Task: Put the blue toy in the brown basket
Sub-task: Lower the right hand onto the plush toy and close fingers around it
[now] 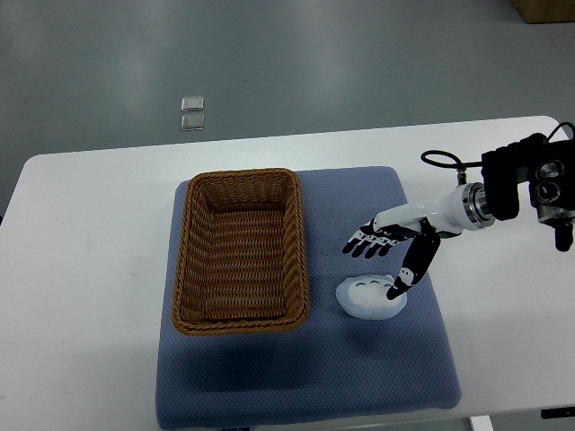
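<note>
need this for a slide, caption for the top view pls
Right hand reaches down over the blue toy on the blue mat, beside the empty brown basket.

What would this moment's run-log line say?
phase: reaching | right hand: open, over blue toy | brown basket: empty | toy: on mat, outside basket

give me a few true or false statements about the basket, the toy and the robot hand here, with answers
1. The brown basket holds nothing. True.
2. The blue toy lies inside the basket. False: it lies on the blue mat, to the right of the basket.
3. The right hand is above the toy with its fingers spread. True; the thumb reaches down to the toy.
4. The basket stands on the bare white table. False: it stands on the mat.
5. The left hand is working over the basket. False: no left arm shows.
</note>
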Robot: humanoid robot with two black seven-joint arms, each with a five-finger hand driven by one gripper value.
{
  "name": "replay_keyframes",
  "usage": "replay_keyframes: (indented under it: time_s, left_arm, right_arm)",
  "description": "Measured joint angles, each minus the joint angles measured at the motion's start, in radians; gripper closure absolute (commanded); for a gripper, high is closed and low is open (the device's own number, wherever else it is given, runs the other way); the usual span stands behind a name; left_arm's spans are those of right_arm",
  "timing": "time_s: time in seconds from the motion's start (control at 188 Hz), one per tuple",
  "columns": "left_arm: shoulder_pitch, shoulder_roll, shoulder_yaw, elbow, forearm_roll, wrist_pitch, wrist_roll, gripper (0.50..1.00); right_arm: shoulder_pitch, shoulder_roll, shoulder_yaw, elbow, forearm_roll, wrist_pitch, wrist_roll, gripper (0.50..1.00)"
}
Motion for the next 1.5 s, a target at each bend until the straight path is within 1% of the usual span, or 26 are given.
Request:
replay_keyframes:
  time_s: [0.42, 0.846, 0.899, 0.926, 0.953, 0.969, 1.011, 1.027, 1.033, 1.038, 1.043, 1.048, 1.054, 1.059, 1.064, 1.07, 1.075, 1.08, 1.086, 1.091, 1.096, 1.102, 1.166, 1.288, 1.384, 1.501]
  left_arm:
    - [0.000, 0.000, 0.000, -0.002, 0.000, 0.000, 0.000, 0.500]
    - [0.000, 0.000, 0.000, 0.002, 0.000, 0.000, 0.000, 0.500]
    - [0.000, 0.000, 0.000, 0.002, 0.000, 0.000, 0.000, 0.500]
    - [0.000, 0.000, 0.000, 0.002, 0.000, 0.000, 0.000, 0.500]
    - [0.000, 0.000, 0.000, 0.002, 0.000, 0.000, 0.000, 0.500]
    - [0.000, 0.000, 0.000, 0.002, 0.000, 0.000, 0.000, 0.500]
    - [0.000, 0.000, 0.000, 0.002, 0.000, 0.000, 0.000, 0.500]
    - [0.000, 0.000, 0.000, 0.002, 0.000, 0.000, 0.000, 0.500]
    - [0.000, 0.000, 0.000, 0.002, 0.000, 0.000, 0.000, 0.500]
    - [0.000, 0.000, 0.000, 0.002, 0.000, 0.000, 0.000, 0.500]
    - [0.000, 0.000, 0.000, 0.002, 0.000, 0.000, 0.000, 0.500]
    - [0.000, 0.000, 0.000, 0.002, 0.000, 0.000, 0.000, 0.500]
    - [0.000, 0.000, 0.000, 0.002, 0.000, 0.000, 0.000, 0.500]
    - [0.000, 0.000, 0.000, 0.002, 0.000, 0.000, 0.000, 0.500]
    - [0.000, 0.000, 0.000, 0.002, 0.000, 0.000, 0.000, 0.500]
    - [0.000, 0.000, 0.000, 0.002, 0.000, 0.000, 0.000, 0.500]
    - [0.000, 0.000, 0.000, 0.002, 0.000, 0.000, 0.000, 0.500]
    - [0.000, 0.000, 0.000, 0.002, 0.000, 0.000, 0.000, 0.500]
    - [0.000, 0.000, 0.000, 0.002, 0.000, 0.000, 0.000, 0.500]
    - [0.000, 0.000, 0.000, 0.002, 0.000, 0.000, 0.000, 0.500]
    - [0.000, 0.000, 0.000, 0.002, 0.000, 0.000, 0.000, 0.500]
    - [0.000, 0.000, 0.000, 0.002, 0.000, 0.000, 0.000, 0.500]
    - [0.001, 0.000, 0.000, 0.002, 0.000, 0.000, 0.000, 0.500]
    - [0.001, 0.000, 0.000, 0.003, 0.000, 0.000, 0.000, 0.500]
    - [0.001, 0.000, 0.000, 0.004, 0.000, 0.001, 0.000, 0.500]
    - [0.001, 0.000, 0.000, 0.004, 0.000, 0.001, 0.000, 0.500]
  right_arm:
    - [-0.107, 0.013, 0.052, -0.023, -0.012, -0.002, 0.000, 0.597]
    - [-0.210, 0.063, 0.096, -0.082, -0.034, -0.042, 0.000, 0.615]
    - [-0.220, 0.069, 0.097, -0.086, -0.047, -0.048, 0.000, 0.638]
    - [-0.225, 0.071, 0.097, -0.087, -0.052, -0.050, 0.000, 0.664]
    - [-0.229, 0.072, 0.097, -0.089, -0.055, -0.052, 0.000, 0.681]
    - [-0.230, 0.073, 0.097, -0.090, -0.057, -0.052, 0.000, 0.701]
    - [-0.234, 0.074, 0.097, -0.092, -0.060, -0.054, 0.000, 0.720]
    - [-0.235, 0.075, 0.097, -0.093, -0.061, -0.054, 0.000, 0.742]
    - [-0.235, 0.075, 0.097, -0.093, -0.061, -0.054, 0.000, 0.742]
    - [-0.236, 0.075, 0.097, -0.094, -0.061, -0.054, 0.000, 0.754]
    - [-0.236, 0.075, 0.097, -0.094, -0.062, -0.054, 0.000, 0.754]
    - [-0.237, 0.075, 0.097, -0.095, -0.062, -0.054, 0.000, 0.771]
    - [-0.237, 0.075, 0.097, -0.095, -0.062, -0.054, 0.000, 0.771]
    - [-0.237, 0.075, 0.097, -0.096, -0.062, -0.054, 0.000, 0.789]
    - [-0.238, 0.075, 0.097, -0.096, -0.063, -0.054, 0.000, 0.789]
    - [-0.238, 0.075, 0.097, -0.096, -0.063, -0.054, 0.000, 0.805]
    - [-0.238, 0.075, 0.097, -0.097, -0.063, -0.054, 0.000, 0.805]
    - [-0.238, 0.075, 0.097, -0.097, -0.063, -0.054, 0.000, 0.824]
    - [-0.239, 0.075, 0.097, -0.097, -0.063, -0.054, 0.000, 0.824]
    - [-0.239, 0.075, 0.097, -0.098, -0.063, -0.055, 0.000, 0.840]
    - [-0.239, 0.075, 0.097, -0.098, -0.063, -0.055, 0.000, 0.840]
    - [-0.239, 0.075, 0.097, -0.098, -0.064, -0.055, 0.000, 0.854]
    - [-0.241, 0.077, 0.097, -0.102, -0.067, -0.057, 0.000, 0.916]
    - [-0.242, 0.083, 0.097, -0.110, -0.107, -0.077, 0.000, 0.932]
    - [-0.243, 0.080, 0.096, -0.114, -0.135, -0.091, 0.002, 0.932]
    - [-0.228, 0.057, 0.096, -0.115, -0.138, -0.089, 0.004, 0.930]
